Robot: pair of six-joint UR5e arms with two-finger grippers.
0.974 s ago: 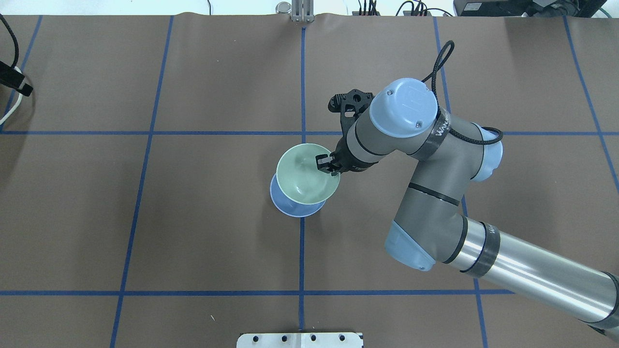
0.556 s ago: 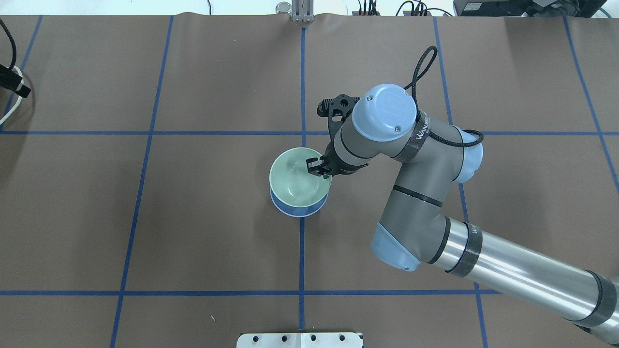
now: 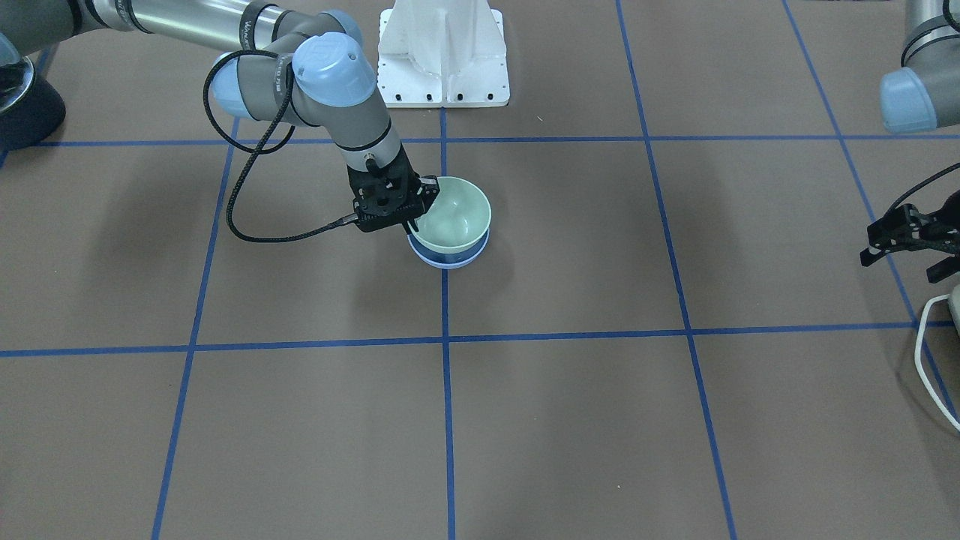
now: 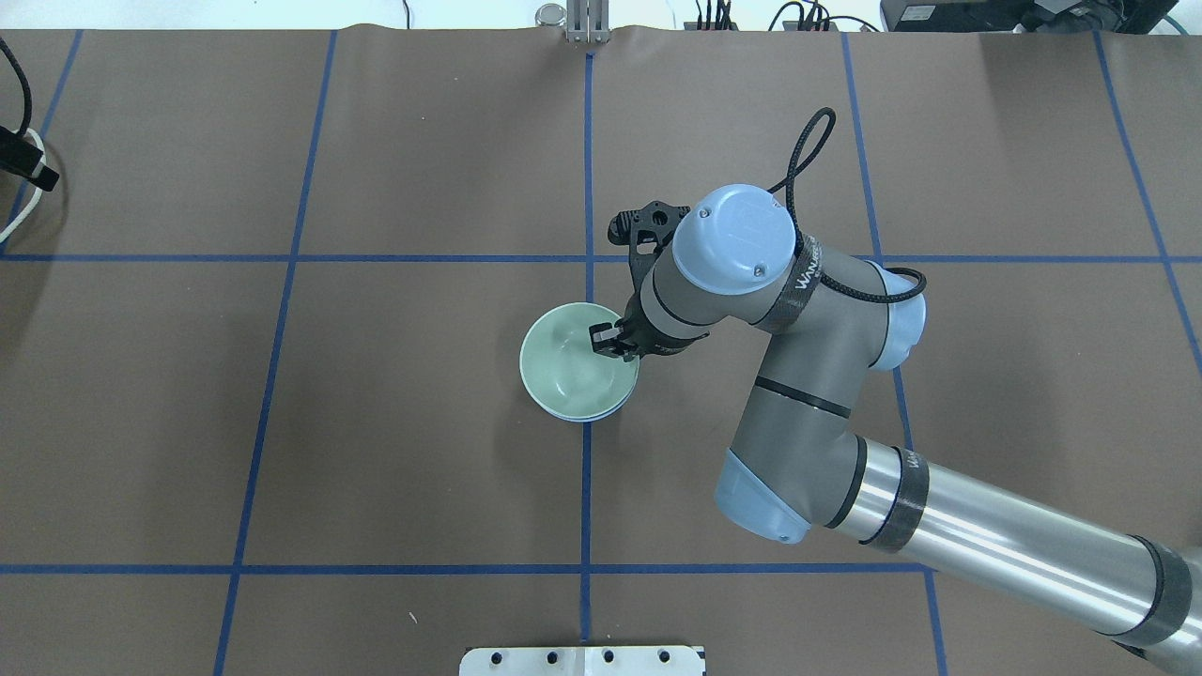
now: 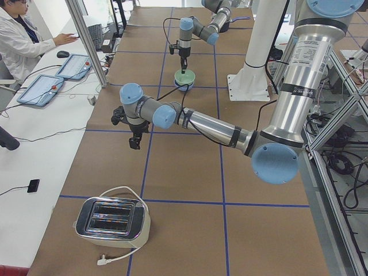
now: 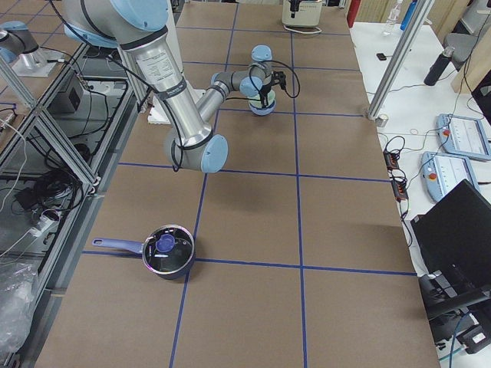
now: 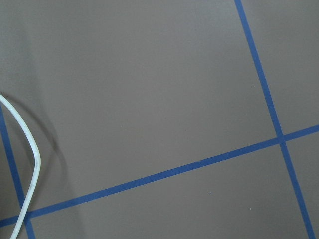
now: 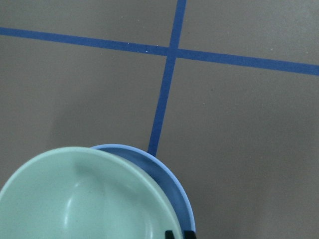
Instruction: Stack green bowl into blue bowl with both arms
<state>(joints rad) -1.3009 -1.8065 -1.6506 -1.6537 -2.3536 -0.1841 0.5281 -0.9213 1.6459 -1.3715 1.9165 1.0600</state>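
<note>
The pale green bowl is held just above the light blue bowl at the table's centre, so only a thin blue rim shows beneath it. My right gripper is shut on the green bowl's rim at the side nearest its arm. In the front view the green bowl is just over the blue bowl, with the right gripper at its rim. The right wrist view shows the green bowl overlapping the blue rim. My left gripper hangs far off at the table's left end, wide open.
The white pedestal base stands behind the bowls. A toaster with a white cable sits at the left end of the table. A dark pot sits at the right end. An operator sits beside the table.
My right gripper has carried the green bowl left and down, from tilted above the blue bowl to just over it, not yet seated. The blue bowl is now almost covered.
</note>
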